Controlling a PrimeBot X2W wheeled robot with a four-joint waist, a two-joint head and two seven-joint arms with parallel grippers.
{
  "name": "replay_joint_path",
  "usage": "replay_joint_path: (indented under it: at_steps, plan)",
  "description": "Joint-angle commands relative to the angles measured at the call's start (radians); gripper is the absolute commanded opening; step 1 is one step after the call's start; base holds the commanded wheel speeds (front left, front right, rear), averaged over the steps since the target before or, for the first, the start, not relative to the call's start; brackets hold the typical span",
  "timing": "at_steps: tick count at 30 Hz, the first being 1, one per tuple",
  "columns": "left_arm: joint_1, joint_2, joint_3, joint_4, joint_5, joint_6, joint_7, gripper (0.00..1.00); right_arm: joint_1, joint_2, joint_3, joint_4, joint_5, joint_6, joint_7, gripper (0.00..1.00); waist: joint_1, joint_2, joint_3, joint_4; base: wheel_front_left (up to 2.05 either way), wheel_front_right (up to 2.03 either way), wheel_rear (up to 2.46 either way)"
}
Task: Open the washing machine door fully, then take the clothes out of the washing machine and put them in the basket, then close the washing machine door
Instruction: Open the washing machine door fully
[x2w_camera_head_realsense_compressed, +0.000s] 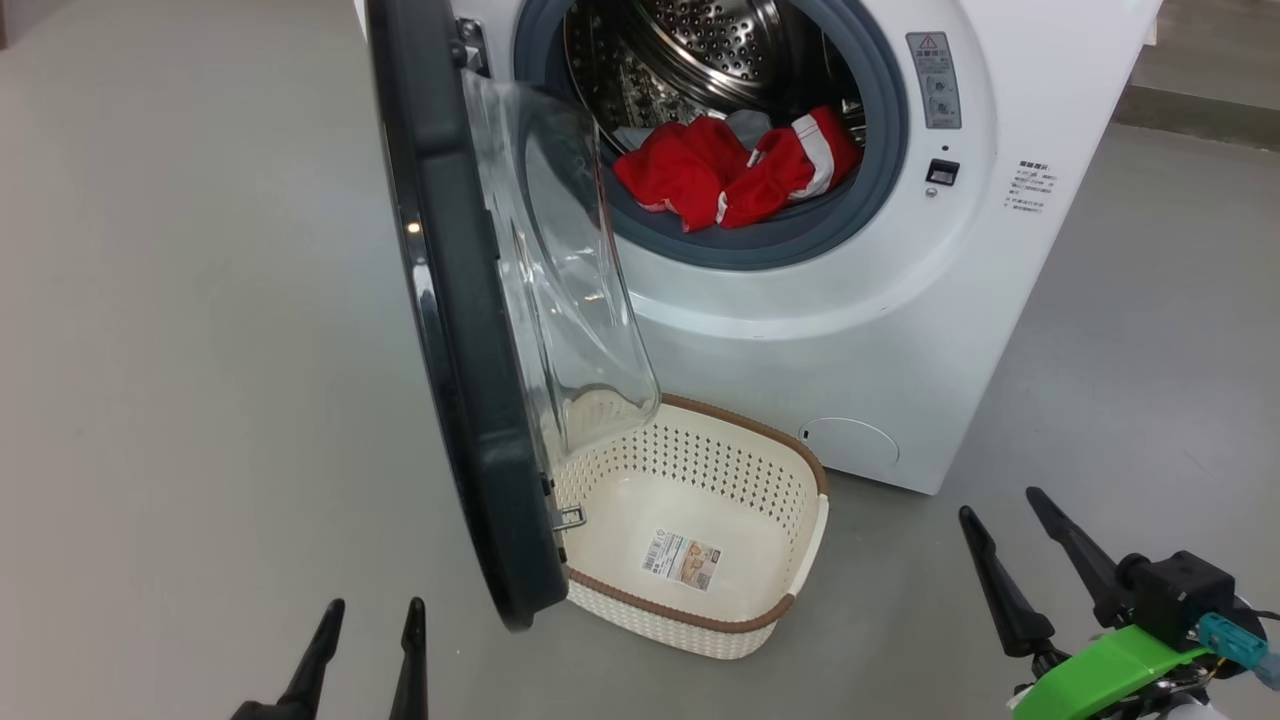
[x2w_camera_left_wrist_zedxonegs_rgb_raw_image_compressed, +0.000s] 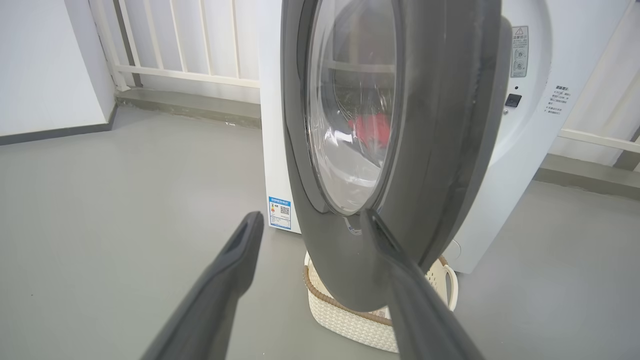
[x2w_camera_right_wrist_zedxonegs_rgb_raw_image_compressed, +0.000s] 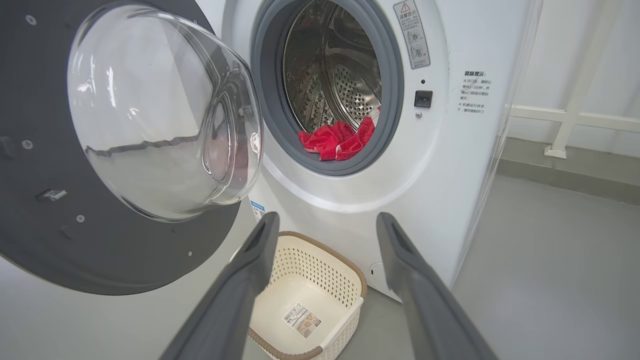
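Washing machine (x2w_camera_head_realsense_compressed: 900, 380), white and bulky, stood on a smooth grey floor (x2w_camera_head_realsense_compressed: 180, 350). In the left wrist view a white railing (x2w_camera_left_wrist_zedxonegs_rgb_raw_image_compressed: 185, 40) and a pale wall (x2w_camera_left_wrist_zedxonegs_rgb_raw_image_compressed: 45, 65) with a dark skirting ran behind it. The washing machine door (x2w_camera_head_realsense_compressed: 450, 300) hung swung out on its hinge, edge-on to the head view, its clear glass bowl (x2w_camera_head_realsense_compressed: 560, 280) bulging toward the opening. Inside the grey gasket (x2w_camera_head_realsense_compressed: 880, 150) the steel drum (x2w_camera_head_realsense_compressed: 720, 40) showed, and the clothes (x2w_camera_head_realsense_compressed: 730, 175), red with white trim, lay heaped at its front lip. The basket (x2w_camera_head_realsense_compressed: 780, 440) sat on the floor just before the machine, partly under the door's lower edge, with a paper label (x2w_camera_head_realsense_compressed: 683, 560) on its bottom.

The right gripper (x2w_camera_head_realsense_compressed: 1000, 502) hovered low at the right, well apart from the machine, its fingers spread wide and holding nothing. The left gripper (x2w_camera_head_realsense_compressed: 375, 605) hung near the door's bottom edge, fingers likewise spread and gripping nothing. Whether one brushed the rim could not be told.
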Motion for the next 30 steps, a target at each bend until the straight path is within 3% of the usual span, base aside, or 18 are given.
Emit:
replay_joint_path:
  at_steps: [1,24,25,26,30]
  plan:
    - [-0.018,0.008,0.031,-0.031,0.001,-0.003,-0.008,1.00,0.012,-0.012,0.000,-0.031,-0.019,0.007,-0.012,1.00,0.0000,-0.0001,0.000,0.001,0.00,0.00,0.00]
    - [-0.039,0.008,0.042,-0.081,-0.019,0.002,-0.008,1.00,0.065,0.023,-0.064,-0.009,-0.083,0.007,-0.012,1.00,0.0000,-0.0001,0.008,0.000,0.00,0.00,0.00]
    - [-0.043,0.008,0.050,-0.097,-0.035,0.001,-0.008,0.44,0.064,0.024,-0.064,-0.009,-0.084,0.007,-0.012,1.00,0.0000,-0.0001,0.008,0.001,0.00,0.00,0.00]
    - [-0.048,0.008,0.058,-0.116,-0.057,-0.001,-0.008,0.00,0.064,0.024,-0.064,-0.010,-0.084,0.007,-0.012,1.00,0.0000,-0.0001,0.007,0.002,0.00,0.00,0.00]
    - [-0.081,0.008,0.090,-0.232,-0.097,-0.003,-0.008,0.00,0.065,0.027,-0.064,-0.014,-0.086,0.007,-0.012,1.00,0.0000,-0.0001,0.006,0.005,0.00,0.00,0.00]
